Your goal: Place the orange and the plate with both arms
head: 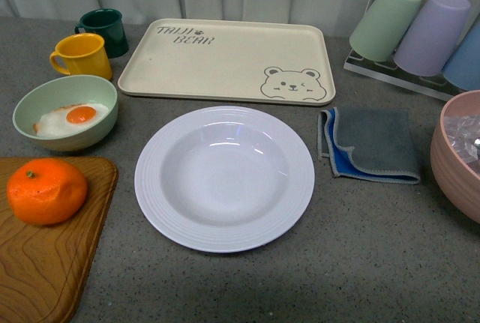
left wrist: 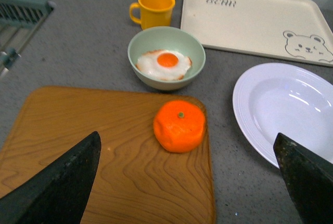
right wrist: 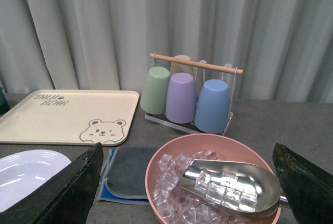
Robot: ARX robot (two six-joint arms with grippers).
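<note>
The orange (head: 46, 191) rests on a wooden cutting board (head: 45, 263) at the front left; the left wrist view has the orange (left wrist: 179, 125) ahead of my open left gripper (left wrist: 190, 182), whose fingers (left wrist: 62, 182) straddle the board's edge. The white ridged plate (head: 224, 177) sits empty at the table's middle, and its rim shows as plate (left wrist: 281, 107) and plate (right wrist: 26, 174). My right gripper (right wrist: 190, 187) hangs open over a pink bowl of ice. Neither arm appears in the front view.
A cream bear tray (head: 225, 61) lies behind the plate. A pale green bowl with a fried egg (head: 66, 112), a yellow mug (head: 82, 55) and a dark green mug (head: 105, 31) stand at the left. A grey-blue cloth (head: 371, 145), a cup rack (head: 420, 34) and the pink ice bowl with scoop (right wrist: 213, 187) are at the right.
</note>
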